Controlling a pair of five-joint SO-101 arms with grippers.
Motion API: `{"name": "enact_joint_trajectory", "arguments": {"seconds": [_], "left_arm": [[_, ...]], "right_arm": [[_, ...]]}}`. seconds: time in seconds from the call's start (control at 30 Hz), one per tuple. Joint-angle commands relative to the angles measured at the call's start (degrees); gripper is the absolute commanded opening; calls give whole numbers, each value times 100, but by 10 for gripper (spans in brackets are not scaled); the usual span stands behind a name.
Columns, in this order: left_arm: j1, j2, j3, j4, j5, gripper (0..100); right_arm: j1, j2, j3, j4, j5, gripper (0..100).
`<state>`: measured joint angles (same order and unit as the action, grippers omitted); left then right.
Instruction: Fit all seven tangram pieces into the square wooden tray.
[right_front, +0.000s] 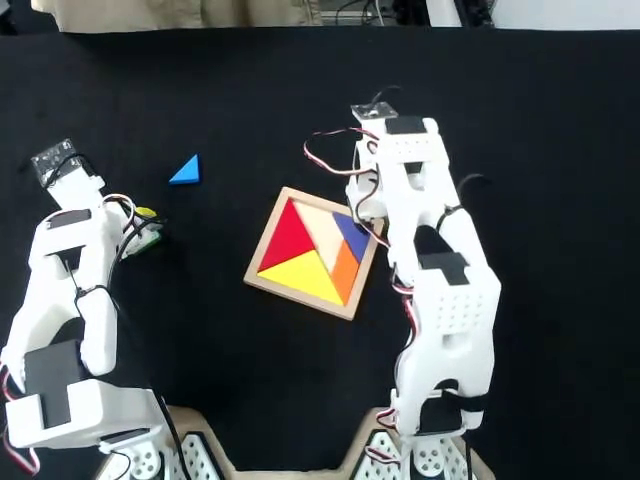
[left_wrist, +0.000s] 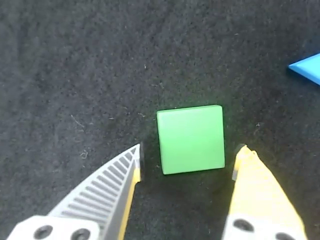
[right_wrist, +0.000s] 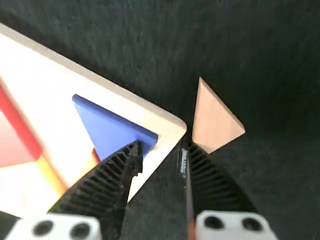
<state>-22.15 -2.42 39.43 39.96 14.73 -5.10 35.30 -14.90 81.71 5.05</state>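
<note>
The square wooden tray lies mid-table holding red, yellow, orange and blue pieces. My right gripper stands open over the tray's corner. One finger is above the blue piece, the other beside a tan triangle lying on the cloth just outside the rim. My left gripper is open, its fingers on either side of a green square flat on the cloth, near the table's left side. A blue triangle lies loose farther back.
Black cloth covers the table. The right arm's white body stretches along the tray's right side. The blue triangle lies a short way from the green square.
</note>
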Motion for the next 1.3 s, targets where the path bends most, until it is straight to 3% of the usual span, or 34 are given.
{"name": "enact_joint_trajectory", "arguments": {"seconds": [0.0, 0.5, 0.8, 0.93, 1.13, 1.27], "left_arm": [[22, -220, -13, -53, -26, 296], [13, -220, -13, -53, -26, 296], [13, -220, -4, -53, -26, 296], [13, -220, -4, -53, -18, 296], [4, -220, -4, -53, -18, 296], [4, -264, 75, -70, -18, 296]], "right_arm": [[-176, -233, -92, -185, 26, 136], [-1222, 127, -901, -123, 448, 134], [-1213, -646, -1437, 958, 738, 133], [-1503, -875, -716, 633, 985, 12], [-1758, -866, 207, -484, 967, 35], [-1697, -866, 330, -607, 1011, 35]]}}
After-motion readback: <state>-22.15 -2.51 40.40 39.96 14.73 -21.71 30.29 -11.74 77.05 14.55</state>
